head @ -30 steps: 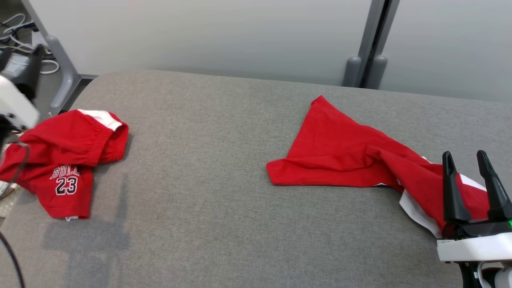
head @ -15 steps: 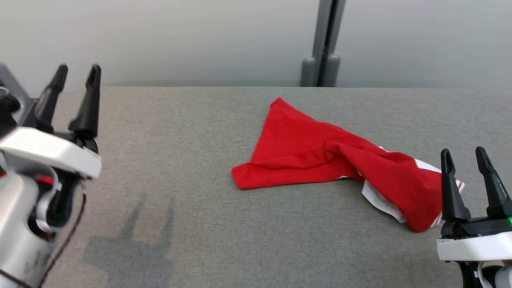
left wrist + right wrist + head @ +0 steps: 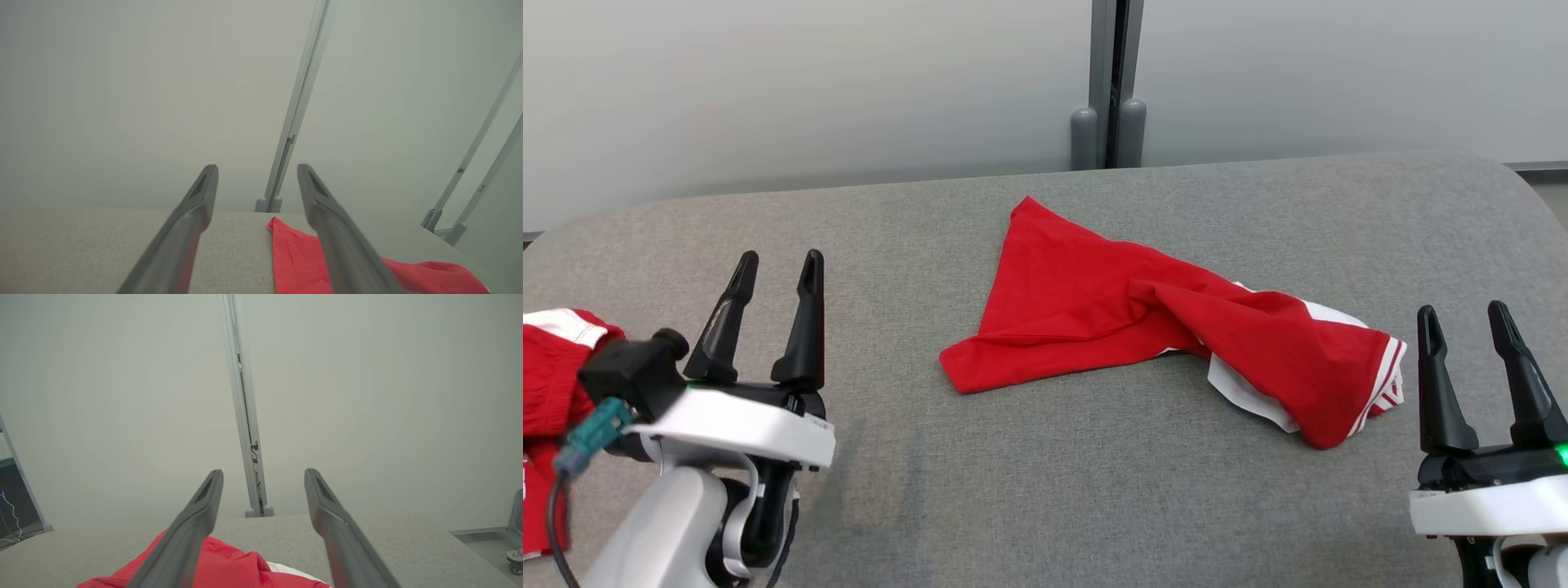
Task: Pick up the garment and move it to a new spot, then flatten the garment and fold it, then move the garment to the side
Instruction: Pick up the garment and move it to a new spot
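Both the left pincer (image 3: pixel 780 260) and the right pincer (image 3: pixel 1462 310) stand wide open, empty; the red garment (image 3: pixel 1086 302) lies crumpled on the grey surface (image 3: pixel 947 490) between them, nearer the right one.

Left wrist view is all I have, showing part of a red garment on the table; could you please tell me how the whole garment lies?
Observer: The red garment lies crumpled mid-table, with white trim at its right end.
Operator: Thank you. Where is the right end effector?
Observer: The right end effector hovers open just right of that trimmed end, holding nothing.
Operator: Is anything else on the table?
Observer: A second red garment lies at the left edge of the grey table, beside the wrist of the left end effector.
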